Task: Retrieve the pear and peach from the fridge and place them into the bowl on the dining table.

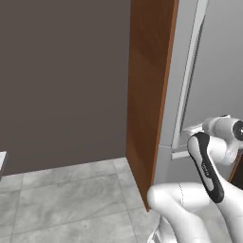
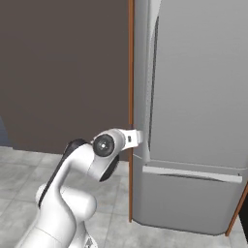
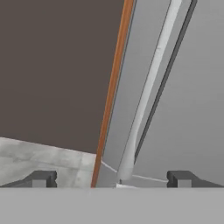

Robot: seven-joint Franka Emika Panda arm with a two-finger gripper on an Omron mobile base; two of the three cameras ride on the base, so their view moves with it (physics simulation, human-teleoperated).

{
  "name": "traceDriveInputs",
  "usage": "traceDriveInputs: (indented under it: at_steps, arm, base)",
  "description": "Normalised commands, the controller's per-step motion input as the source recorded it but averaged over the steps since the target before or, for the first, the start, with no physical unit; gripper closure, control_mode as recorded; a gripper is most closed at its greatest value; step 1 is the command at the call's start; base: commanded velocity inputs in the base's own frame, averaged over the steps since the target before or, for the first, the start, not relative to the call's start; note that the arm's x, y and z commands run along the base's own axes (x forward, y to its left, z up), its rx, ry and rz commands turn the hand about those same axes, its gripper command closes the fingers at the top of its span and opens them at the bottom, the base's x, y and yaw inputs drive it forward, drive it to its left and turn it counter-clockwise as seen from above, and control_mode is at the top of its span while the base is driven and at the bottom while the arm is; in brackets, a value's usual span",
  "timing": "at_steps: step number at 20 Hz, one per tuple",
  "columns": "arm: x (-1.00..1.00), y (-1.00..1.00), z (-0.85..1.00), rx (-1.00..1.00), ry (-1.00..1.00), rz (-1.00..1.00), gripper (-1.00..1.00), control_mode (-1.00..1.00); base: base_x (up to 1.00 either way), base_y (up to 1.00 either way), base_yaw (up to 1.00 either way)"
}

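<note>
Still, fridge (image 2: 193,116) is shut at right of frame, jaws wide apart w/ nothing in them, handle (image 3: 146,94) bottom between them; they could slip off its end & door won't open

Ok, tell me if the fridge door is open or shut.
Shut. The fridge door lies flush with its body, no interior showing, and the long handle runs up untouched between the open jaws.
</note>
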Motion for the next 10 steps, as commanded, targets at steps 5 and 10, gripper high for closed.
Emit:
traceDriveInputs:
  at_steps: [5,10]
  arm:
    - [0.5,-0.46,0.0,0.04,-0.13,0.03,-1.0,-1.0]
    - [0.32,-0.3,0.0,0.08,-0.06,0.0,-1.0,-1.0]
  base:
    - [0.0,0.0,0.0]
    - [0.0,0.0,0.0]
